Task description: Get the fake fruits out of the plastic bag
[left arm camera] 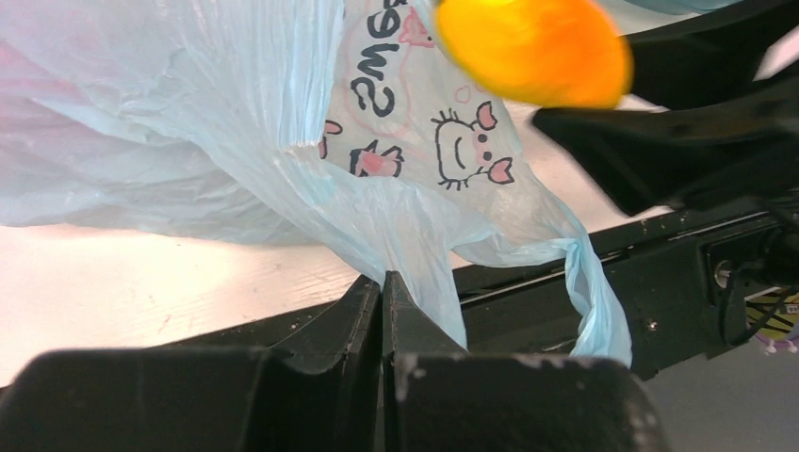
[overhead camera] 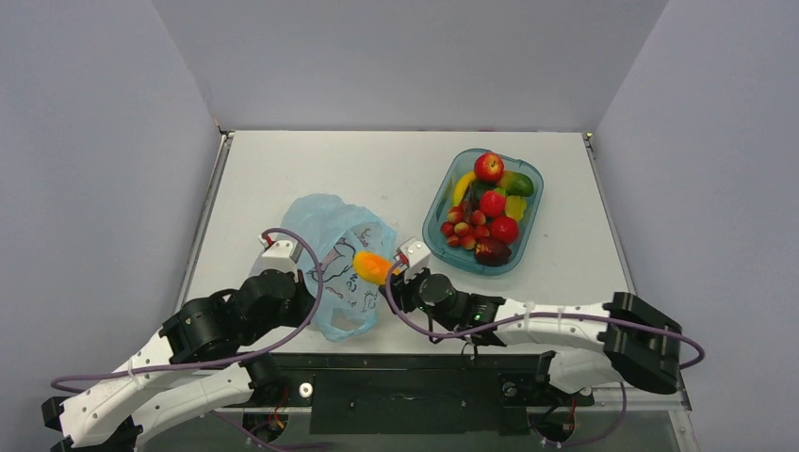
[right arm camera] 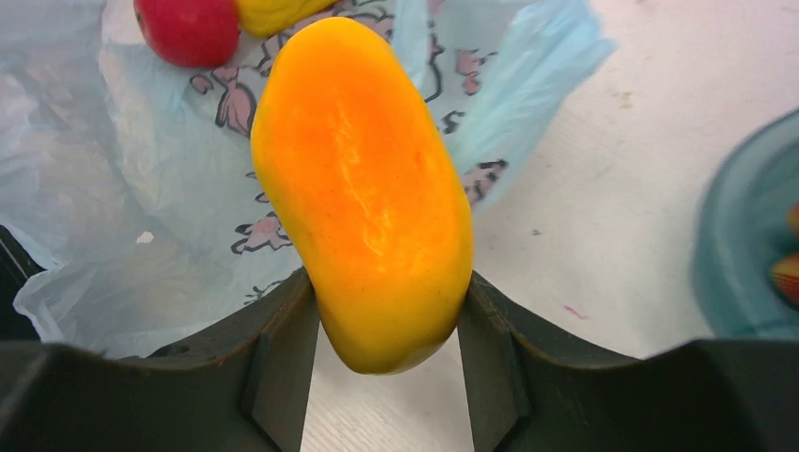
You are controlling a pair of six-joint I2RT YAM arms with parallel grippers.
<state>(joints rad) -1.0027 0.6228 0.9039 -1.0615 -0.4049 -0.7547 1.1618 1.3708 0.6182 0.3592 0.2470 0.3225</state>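
Note:
The light-blue plastic bag (overhead camera: pixel 332 254) lies near the table's front edge, printed with pigs and "Sweet" (left arm camera: pixel 377 85). My left gripper (left arm camera: pixel 383 282) is shut on a fold of the bag at its left side. My right gripper (right arm camera: pixel 386 311) is shut on the orange-yellow fruit (right arm camera: pixel 367 188), held over the right part of the bag; the fruit also shows in the top view (overhead camera: pixel 373 267) and the left wrist view (left arm camera: pixel 532 47). In the right wrist view a red apple (right arm camera: pixel 188 28) and a yellow fruit (right arm camera: pixel 278 11) lie in the bag behind it.
A teal oval tub (overhead camera: pixel 529 224) at the back right holds red apples, strawberries, a banana and a green mango. Its rim shows at the right of the right wrist view (right arm camera: pixel 744 245). The table's front edge and black frame lie just below the bag.

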